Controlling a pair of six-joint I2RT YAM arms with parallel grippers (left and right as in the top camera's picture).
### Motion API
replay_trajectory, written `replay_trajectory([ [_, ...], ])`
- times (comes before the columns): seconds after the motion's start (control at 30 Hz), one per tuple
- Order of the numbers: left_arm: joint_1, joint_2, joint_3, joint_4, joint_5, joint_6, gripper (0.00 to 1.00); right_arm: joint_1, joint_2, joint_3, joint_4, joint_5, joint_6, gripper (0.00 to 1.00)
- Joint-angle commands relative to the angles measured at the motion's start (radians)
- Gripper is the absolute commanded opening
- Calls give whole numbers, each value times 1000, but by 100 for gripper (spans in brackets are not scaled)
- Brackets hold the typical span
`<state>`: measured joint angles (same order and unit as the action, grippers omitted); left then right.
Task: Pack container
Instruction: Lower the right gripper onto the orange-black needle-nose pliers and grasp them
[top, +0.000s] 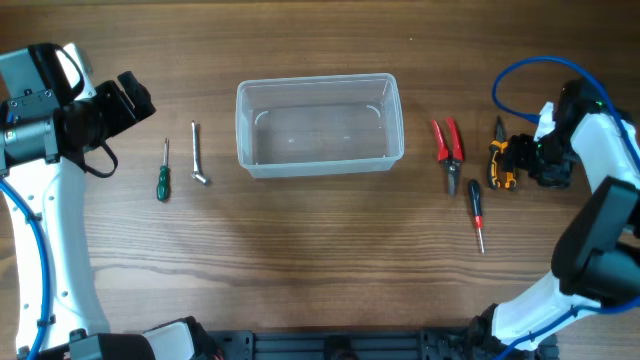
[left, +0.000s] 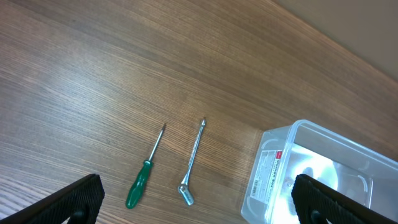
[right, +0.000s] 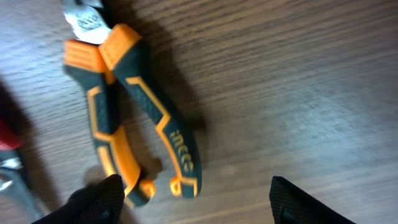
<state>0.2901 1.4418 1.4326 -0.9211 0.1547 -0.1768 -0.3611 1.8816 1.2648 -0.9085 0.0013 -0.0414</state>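
The clear plastic container stands empty at the table's middle; its left end shows in the left wrist view. My left gripper is open and empty, raised left of a green-handled screwdriver and a silver socket wrench. My right gripper is open and empty, low over orange-and-dark pliers, with one finger by the handle ends.
Red-handled pliers and a red-and-black screwdriver lie right of the container. A blue cable loops above the right arm. The table's near half is bare wood.
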Motion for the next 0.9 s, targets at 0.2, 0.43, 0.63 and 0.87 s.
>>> replay_trajectory([
  [0.2, 4, -2, 14, -1, 9, 16, 100, 0, 139, 10, 225, -2, -65, 75],
  [0.43, 4, -2, 14, -1, 9, 16, 100, 2, 140, 10, 265, -142, -128, 62],
  [0.63, 4, -2, 14, -1, 9, 16, 100, 14, 140, 10, 162, -246, -142, 61],
  [0.87, 4, -2, 14, -1, 9, 16, 100, 15, 140, 10, 40, -228, -7, 59],
])
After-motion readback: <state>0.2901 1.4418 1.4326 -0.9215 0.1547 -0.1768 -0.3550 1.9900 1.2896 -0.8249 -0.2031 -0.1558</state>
